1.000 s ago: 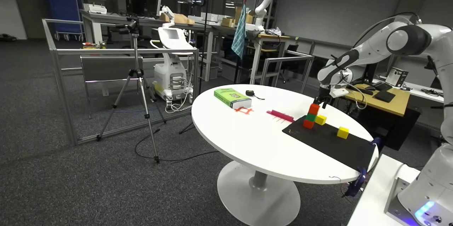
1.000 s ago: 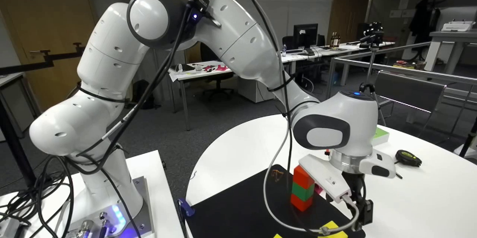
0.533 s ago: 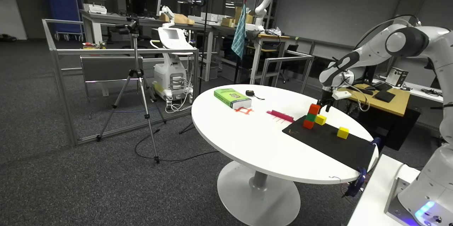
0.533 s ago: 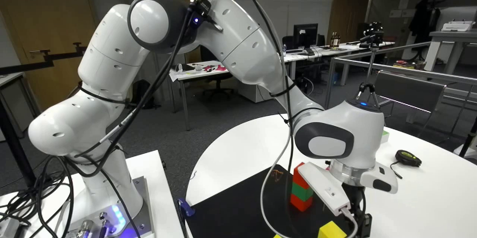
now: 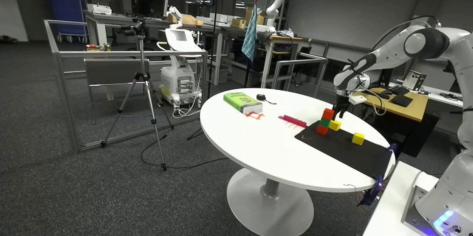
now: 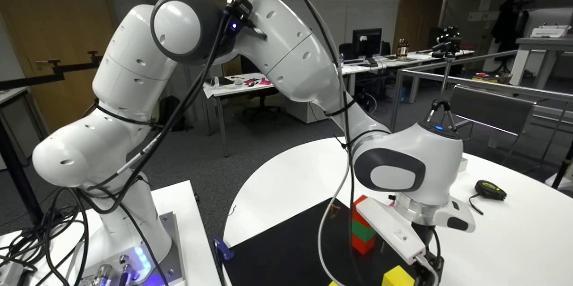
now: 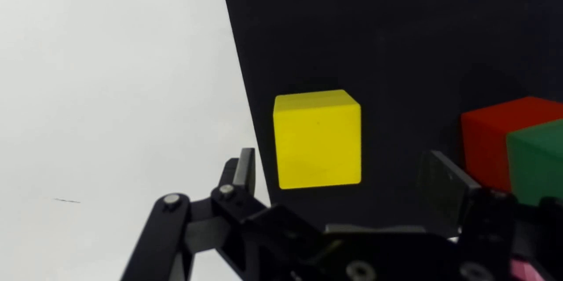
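Lowered since the earlier frames, the gripper (image 7: 342, 160) is held with its jaws apart, nothing gripped, near the yellow cube (image 7: 318, 147), which is set on the black mat (image 7: 396, 43). Probably, the red-and-green stack (image 5: 325, 122) just beside could be toppled if the gripper is shifted sideways. Lettering on the green book (image 5: 242, 100) cannot be read.
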